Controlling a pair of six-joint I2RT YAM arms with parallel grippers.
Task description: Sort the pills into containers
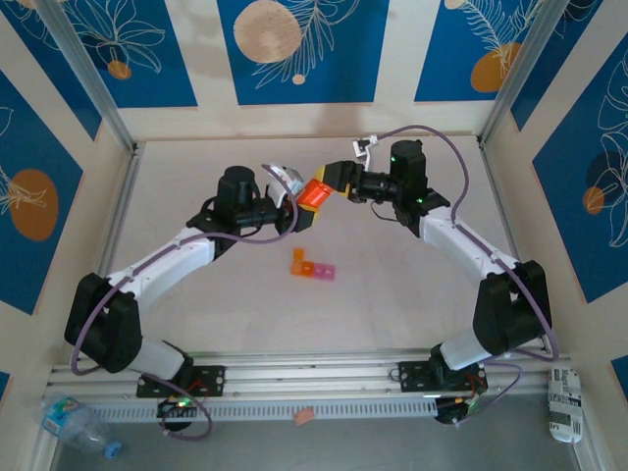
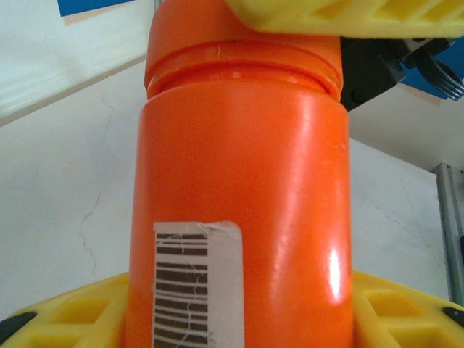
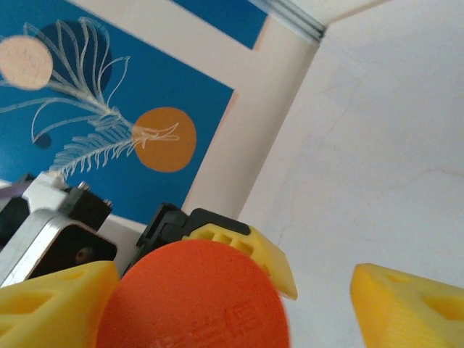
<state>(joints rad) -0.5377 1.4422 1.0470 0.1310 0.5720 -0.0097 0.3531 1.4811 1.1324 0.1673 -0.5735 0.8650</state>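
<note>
Barcode sticker point(image 2: 197, 286) on orange bottle point(image 2: 290, 203): bars only, no legible digits. Cap point(image 3: 192, 297) embossing blurred, unreadable.

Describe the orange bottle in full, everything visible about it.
The orange bottle is a glossy plastic cylinder with a grooved neck under a matching orange cap and a torn white barcode label. It is held between the two arms, its body clamped by the yellow fingers of the left hand. The right hand is at the cap with its jaws apart. One finger stands clear of it.
</note>
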